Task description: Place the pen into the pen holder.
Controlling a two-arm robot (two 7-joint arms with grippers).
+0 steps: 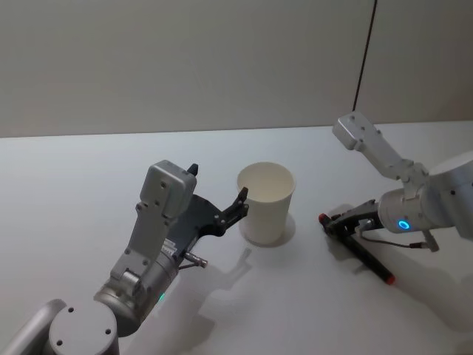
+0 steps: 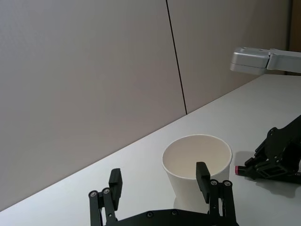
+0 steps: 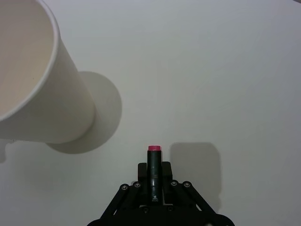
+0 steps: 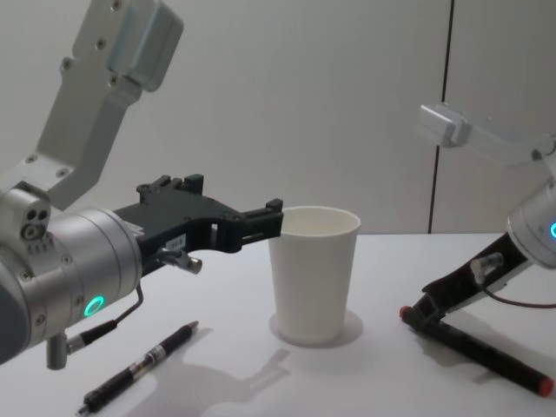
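In the head view the pen holder [image 1: 266, 207], a white paper cup, stands upright in the middle of the frame on the worktop [image 1: 89, 192]. The left end effector [image 1: 218, 183] hovers just left of it, fingers spread wide, the nearer fingertip close beside the rolled rim; whether it touches cannot be told. At the right of the frame the right end effector [image 1: 332, 223] is down at the worktop, closed on the pen [image 1: 369, 262]. This is a dark barrel with red at both ends, and it slants toward the lower right.

The chest view adds a second pen [image 4: 139, 369], black with a silvery tip, lying loose at the lower left under the left arm. It also shows from the side that the left fingers sit level with the cup's rim, and that the gripped pen has its far end resting on the surface.

The right wrist view gives the grip up close: the pen's pinkish-red end pokes out between the closed black fingers, and the cup's wall and its round shadow are near. In the left wrist view the right-hand one of the two open fingers stands in front of the cup's empty mouth, with the right end effector and the red pen tip beyond it.

The worktop is plain matt white. Behind it is a pale grey wall [image 1: 185, 59] crossed by one thin dark vertical line [image 1: 366, 55]
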